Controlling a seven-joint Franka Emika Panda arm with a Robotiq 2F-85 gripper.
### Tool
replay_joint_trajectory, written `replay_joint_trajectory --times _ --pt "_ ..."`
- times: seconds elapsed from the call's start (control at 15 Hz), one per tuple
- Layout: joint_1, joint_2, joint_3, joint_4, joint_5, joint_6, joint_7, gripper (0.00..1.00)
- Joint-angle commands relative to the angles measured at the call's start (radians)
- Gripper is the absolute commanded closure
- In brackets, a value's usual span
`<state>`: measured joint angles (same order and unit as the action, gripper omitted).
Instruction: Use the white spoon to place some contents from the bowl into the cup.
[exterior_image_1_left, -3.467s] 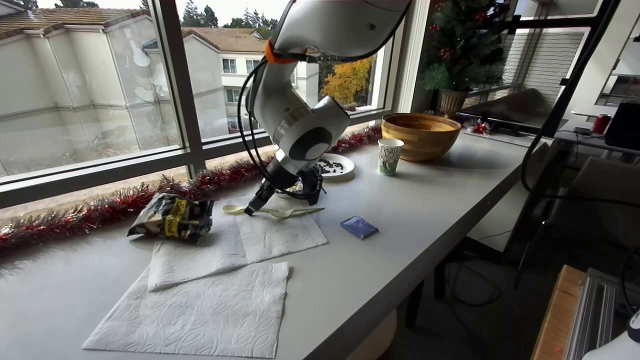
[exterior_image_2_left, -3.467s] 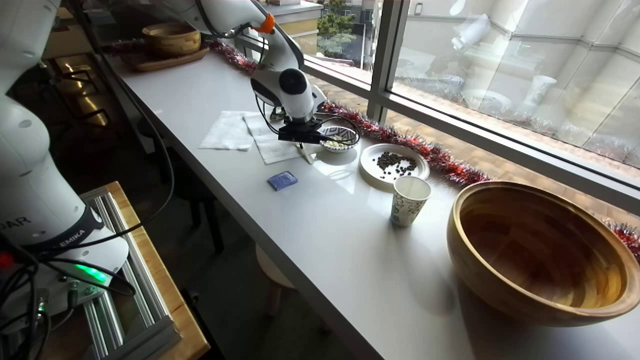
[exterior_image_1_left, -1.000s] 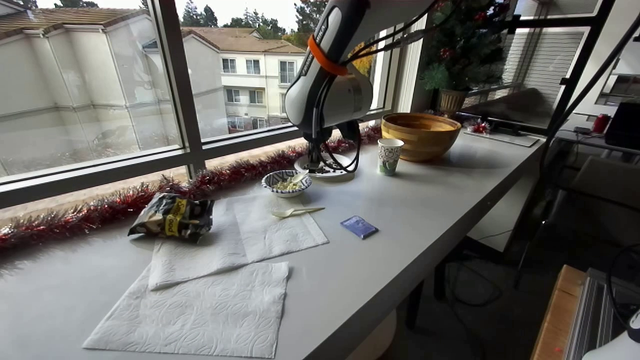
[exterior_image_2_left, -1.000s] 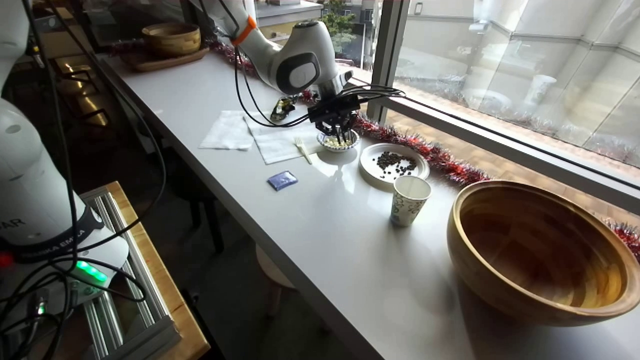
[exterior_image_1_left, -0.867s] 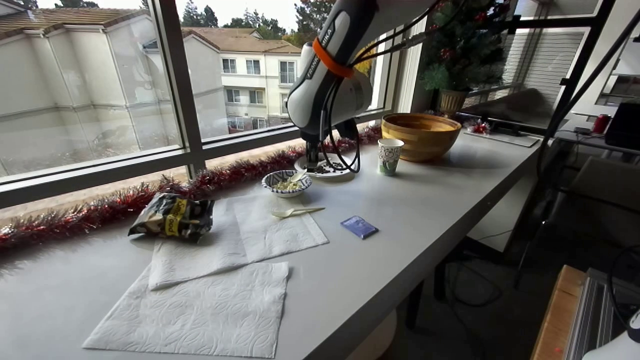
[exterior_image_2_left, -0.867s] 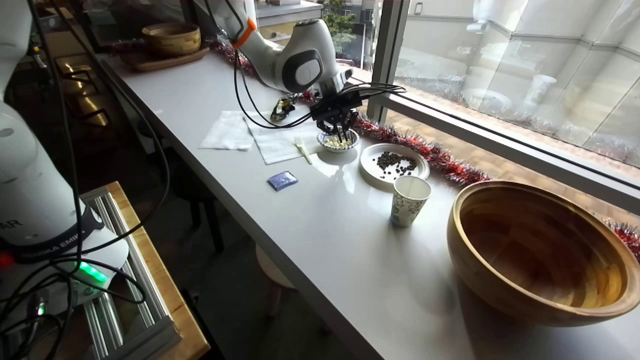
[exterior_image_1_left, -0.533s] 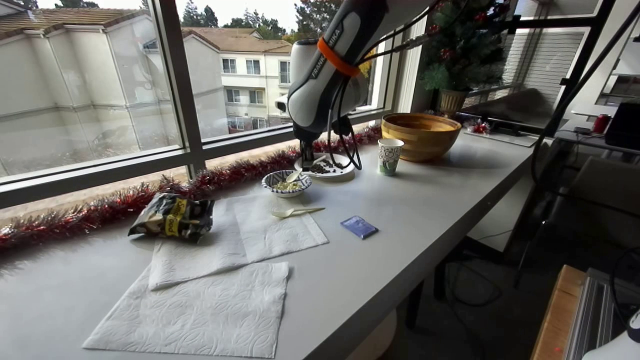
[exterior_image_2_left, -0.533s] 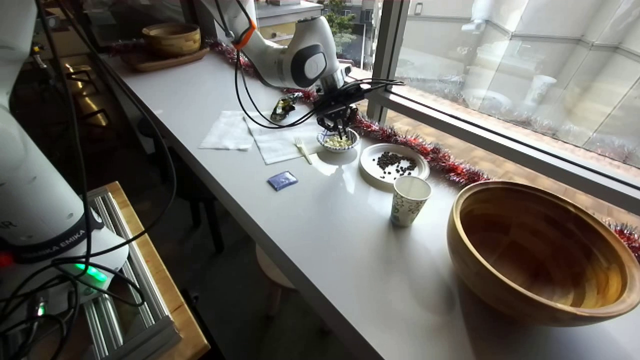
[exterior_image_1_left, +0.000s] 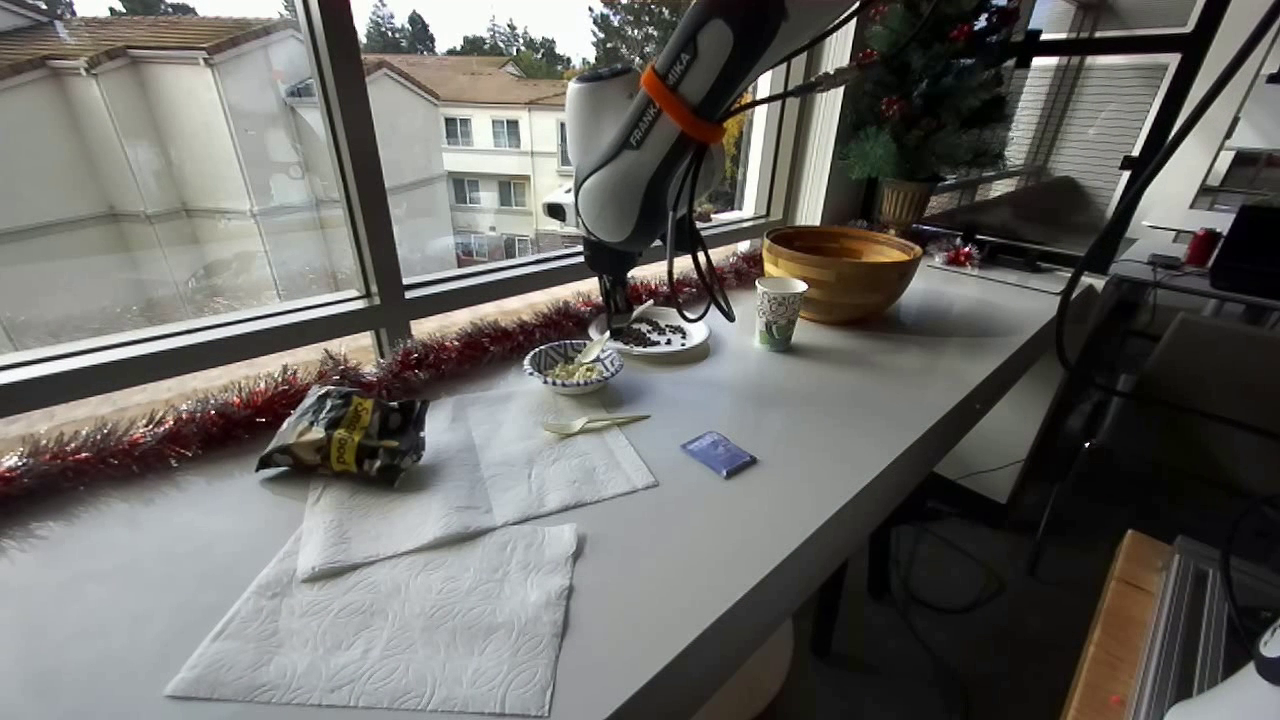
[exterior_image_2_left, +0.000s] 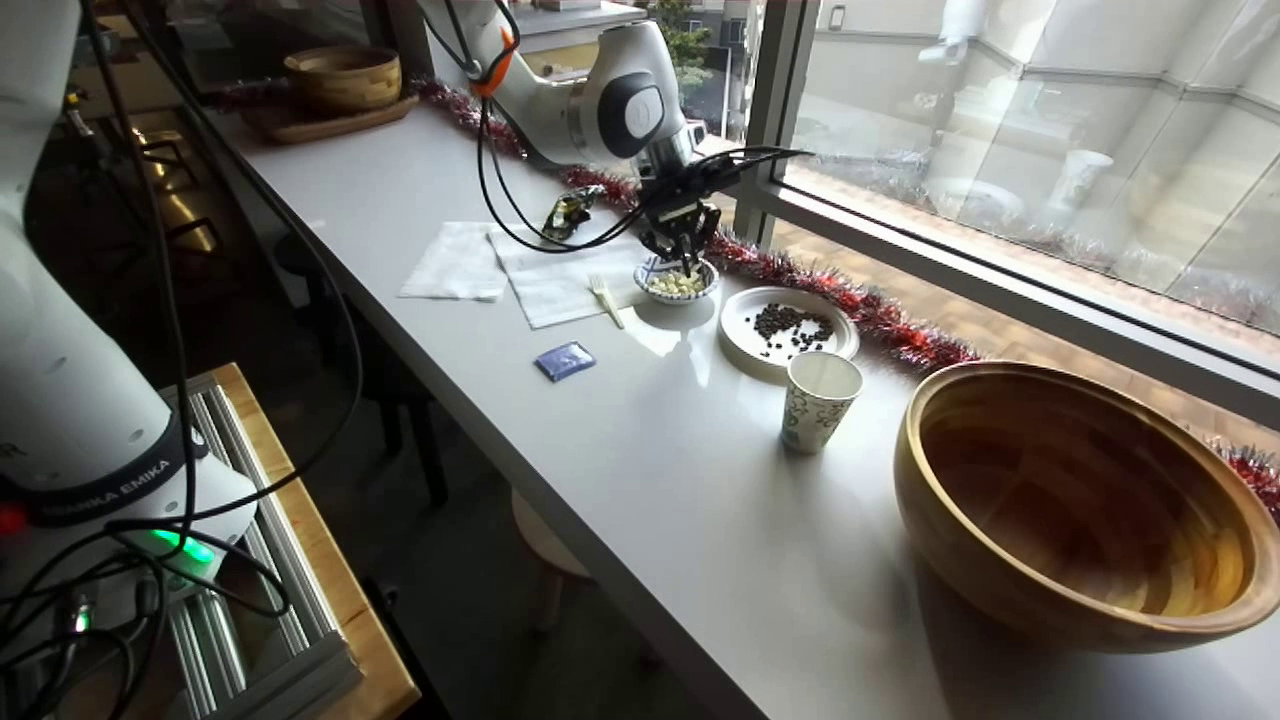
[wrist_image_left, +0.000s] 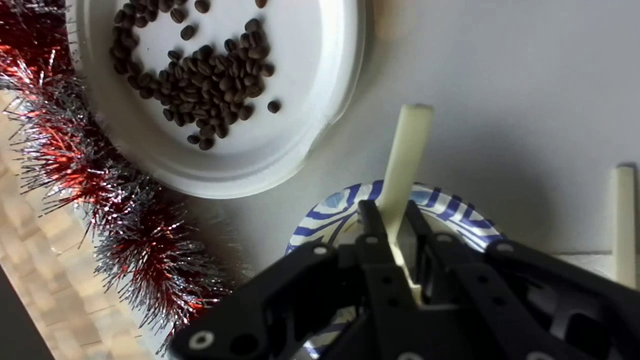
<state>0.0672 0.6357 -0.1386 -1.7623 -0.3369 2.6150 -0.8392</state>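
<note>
Pinching 1 wht spoon (wrist_image_left: 406, 160): 1 hand (wrist_image_left: 393, 214) above 1 bowl (wrist_image_left: 314, 225), w/ 1 plate (wrist_image_left: 302, 90), 1 cup (exterior_image_2_left: 817, 410) nrby.

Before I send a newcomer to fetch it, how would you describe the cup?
On the table, find the big wooden bowl. Roughly between it and the plate stands the cup. Unlike those wide neighbours, it is narrow, pale and swirl-printed.

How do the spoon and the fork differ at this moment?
The spoon is clamped in the gripper; the fork lies free. The spoon slants, its head over or in the bowl; the fork lies flat, partly on the paper towel. The spoon ends in a rounded scoop, the fork in tines. Both are slim and pale.
</note>
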Motion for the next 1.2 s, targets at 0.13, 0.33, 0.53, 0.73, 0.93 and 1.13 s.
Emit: replay_joint_trajectory --times 0.13,0.33,0.53,0.73,0.93,1.13 --pt "-0.021 0.026 0.027 0.059 -0.094 -0.080 0.014 0.97" --pt "-0.019 0.032 0.031 0.073 -0.121 -0.108 0.011 0.97" --pt "-0.015 0.036 0.033 0.089 -0.143 -0.131 0.009 0.97" --pt "-0.009 0.045 0.029 0.105 -0.178 -0.148 0.010 0.97" --pt "-0.005 0.059 0.027 0.123 -0.207 -0.165 0.007 0.97" --pt "-0.004 0.070 0.032 0.136 -0.220 -0.183 0.005 0.97"
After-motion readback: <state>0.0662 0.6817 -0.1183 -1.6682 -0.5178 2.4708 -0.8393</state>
